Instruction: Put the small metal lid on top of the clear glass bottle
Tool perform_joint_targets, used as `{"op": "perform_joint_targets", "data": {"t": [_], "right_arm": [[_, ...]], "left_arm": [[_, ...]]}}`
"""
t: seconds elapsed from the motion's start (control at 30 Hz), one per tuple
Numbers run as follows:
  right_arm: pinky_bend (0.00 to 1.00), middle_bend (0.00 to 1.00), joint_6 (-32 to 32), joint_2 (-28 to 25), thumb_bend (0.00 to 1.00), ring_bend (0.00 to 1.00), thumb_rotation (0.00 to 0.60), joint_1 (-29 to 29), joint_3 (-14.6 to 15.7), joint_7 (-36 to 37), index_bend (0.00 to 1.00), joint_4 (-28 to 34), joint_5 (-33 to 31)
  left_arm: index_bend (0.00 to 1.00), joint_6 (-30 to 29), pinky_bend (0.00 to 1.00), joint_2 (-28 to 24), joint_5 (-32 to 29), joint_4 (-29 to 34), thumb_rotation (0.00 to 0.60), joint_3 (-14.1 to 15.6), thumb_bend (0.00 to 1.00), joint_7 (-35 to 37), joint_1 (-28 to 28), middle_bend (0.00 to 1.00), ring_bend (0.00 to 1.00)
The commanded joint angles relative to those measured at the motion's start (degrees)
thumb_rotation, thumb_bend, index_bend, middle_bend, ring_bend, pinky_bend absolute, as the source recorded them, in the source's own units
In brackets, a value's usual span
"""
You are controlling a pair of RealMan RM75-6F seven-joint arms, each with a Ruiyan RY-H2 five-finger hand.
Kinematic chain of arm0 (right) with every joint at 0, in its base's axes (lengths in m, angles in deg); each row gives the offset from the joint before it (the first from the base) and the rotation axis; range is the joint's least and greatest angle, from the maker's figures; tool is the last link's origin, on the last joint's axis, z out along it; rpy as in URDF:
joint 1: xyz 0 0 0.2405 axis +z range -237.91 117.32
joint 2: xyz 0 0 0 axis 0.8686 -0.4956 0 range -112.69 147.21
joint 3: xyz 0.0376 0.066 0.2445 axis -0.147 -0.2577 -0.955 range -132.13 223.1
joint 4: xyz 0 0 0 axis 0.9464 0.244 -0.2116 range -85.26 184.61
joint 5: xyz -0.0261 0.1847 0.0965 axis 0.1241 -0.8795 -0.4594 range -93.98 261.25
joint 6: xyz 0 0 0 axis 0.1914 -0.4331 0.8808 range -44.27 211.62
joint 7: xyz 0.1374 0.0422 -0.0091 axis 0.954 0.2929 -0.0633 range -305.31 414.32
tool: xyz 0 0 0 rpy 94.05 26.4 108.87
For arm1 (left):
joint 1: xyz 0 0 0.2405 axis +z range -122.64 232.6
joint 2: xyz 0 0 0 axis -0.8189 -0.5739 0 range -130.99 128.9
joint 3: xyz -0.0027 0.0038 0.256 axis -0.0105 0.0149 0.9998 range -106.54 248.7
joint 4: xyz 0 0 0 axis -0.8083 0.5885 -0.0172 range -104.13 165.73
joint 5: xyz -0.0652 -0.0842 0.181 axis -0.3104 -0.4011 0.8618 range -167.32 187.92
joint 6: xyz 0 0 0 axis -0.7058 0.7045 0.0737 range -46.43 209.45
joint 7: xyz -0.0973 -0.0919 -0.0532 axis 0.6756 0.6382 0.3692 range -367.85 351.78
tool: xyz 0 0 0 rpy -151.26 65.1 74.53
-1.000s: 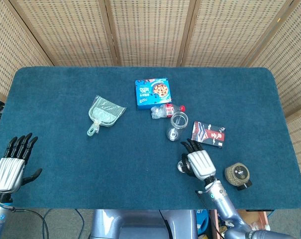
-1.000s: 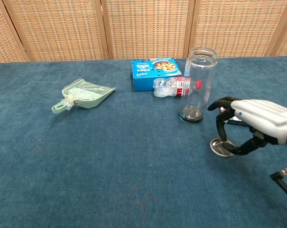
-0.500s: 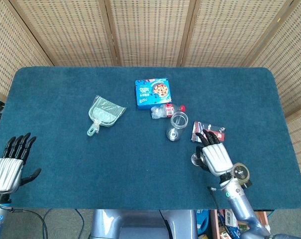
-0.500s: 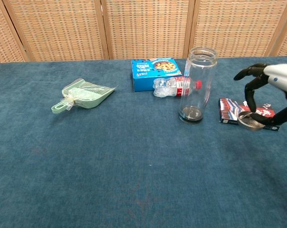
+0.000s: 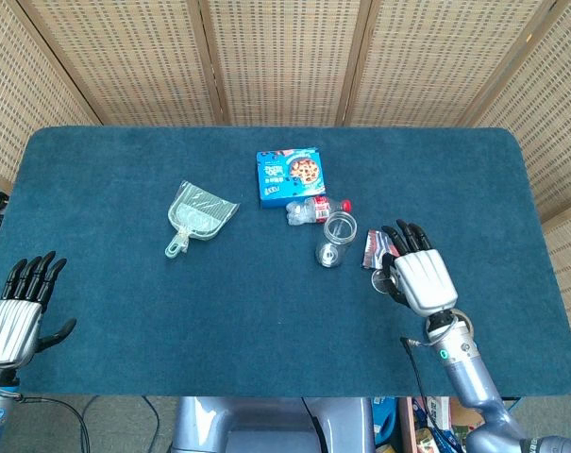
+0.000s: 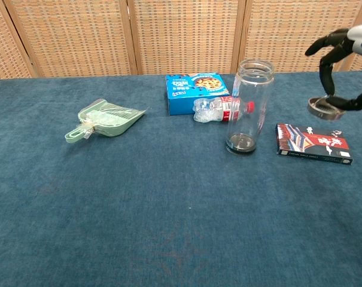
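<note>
Small metal lid (image 6: 323,109) pinched in the right robot hand (image 6: 348,63), lifted off the tabletop (image 6: 169,209), in the air right of the clear glass bottle (image 6: 249,107) and lower than its open mouth. Lid lies roughly flat. Bottle upright, no cap. Just behind it a crushed plastic bottle (image 6: 219,110) on its side, then a blue snack box (image 6: 195,91). A dark card pack (image 6: 313,143) lies flat below the raised lid. Pale green dustpan (image 6: 103,119) well left. Left robot hand (image 5: 19,316) at the near left edge, fingers spread, grasping nothing.
</note>
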Motion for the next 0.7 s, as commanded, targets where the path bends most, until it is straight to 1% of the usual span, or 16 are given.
{"op": "perform_joint_targets", "data": {"t": [0.03,0.2,0.33,0.7], "right_arm": [[0.15,0.21,-0.49,-1.75,0.54,0.0,0.6,1.22,-1.73,-1.37,0.66,1.41,-1.97],[0.15,0.21,-1.39,-4.17,0.54,0.0,0.6,3.24,-4.26,-3.1,0.66,3.1,-5.56],[0.15,0.21,-2.29,-5.0,0.54,0.0,0.6,5.34,-6.01,-4.46,0.66,3.44,-8.54],[0.15,0.21,-3.99,-4.67,0.54,0.0,0.6,10.85,-8.15,-7.48,0.66,2.25,-13.74]], "left_arm": [[0.0,-0.16,0.0,0.0,-0.01,-0.06,0.6,-0.09,0.24,-0.01,0.04,0.0,0.0],[0.0,0.15,0.0,0.01,-0.45,-0.17,0.6,-0.32,0.24,0.17,-0.07,0.0,0.0],[0.0,0.75,0.0,0.08,-1.07,-0.42,0.6,-0.48,0.24,0.38,-0.23,0.0,0.0],[0.0,1.64,0.0,0.09,-2.5,-1.22,0.6,-1.18,0.24,1.44,-0.57,0.0,0.0]]}}
